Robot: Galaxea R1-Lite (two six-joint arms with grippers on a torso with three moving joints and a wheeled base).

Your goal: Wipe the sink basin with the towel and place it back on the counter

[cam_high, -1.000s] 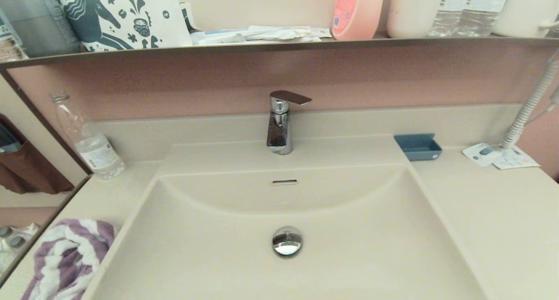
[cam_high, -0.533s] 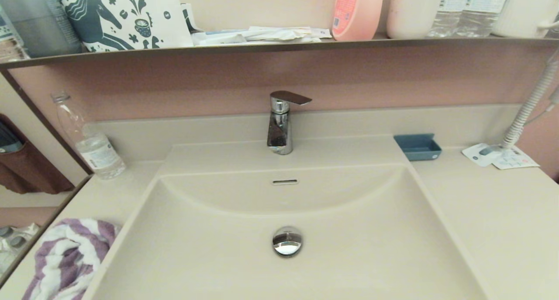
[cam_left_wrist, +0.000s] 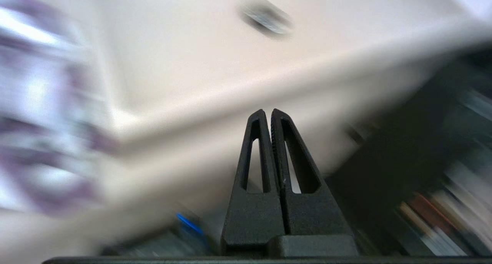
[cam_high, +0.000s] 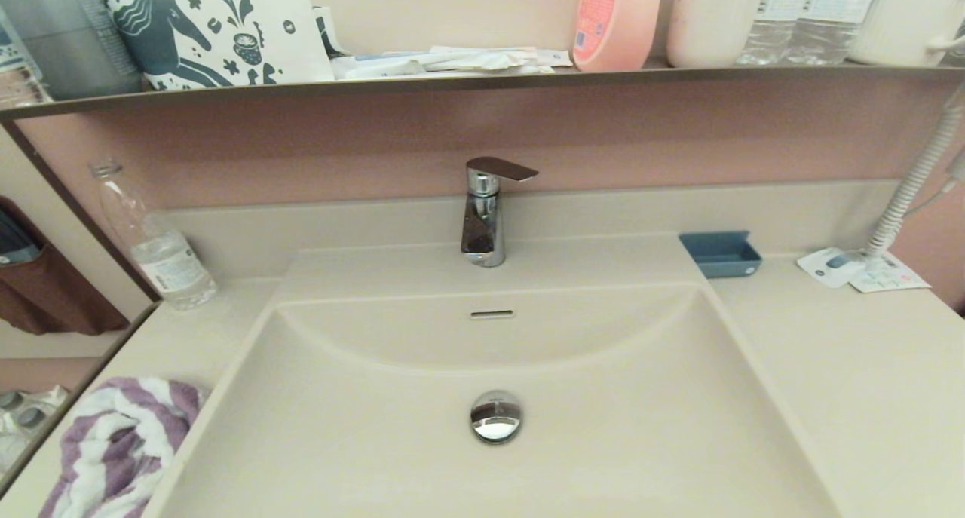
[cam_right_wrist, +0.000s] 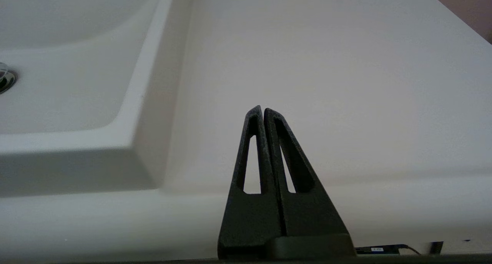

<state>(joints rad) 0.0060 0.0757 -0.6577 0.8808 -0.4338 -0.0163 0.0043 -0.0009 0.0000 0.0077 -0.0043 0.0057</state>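
The cream tabletop (cam_high: 844, 367) surrounds the sink basin (cam_high: 603, 397). The towel (cam_high: 113, 450) lies bunched on its left front corner, beside the basin rim. The left end effector (cam_left_wrist: 268, 112), fingers pressed together and empty, sits below the front edge, nearer the towel. The right end effector (cam_right_wrist: 260, 110), likewise closed, idles by the right side. No label is legible.

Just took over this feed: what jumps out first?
The wide sink basin fills the middle, its chrome drain plug shining at the centre below the faucet. The striped towel lies crumpled on the counter at the basin's left. Both tools, left and right, are shut and empty.
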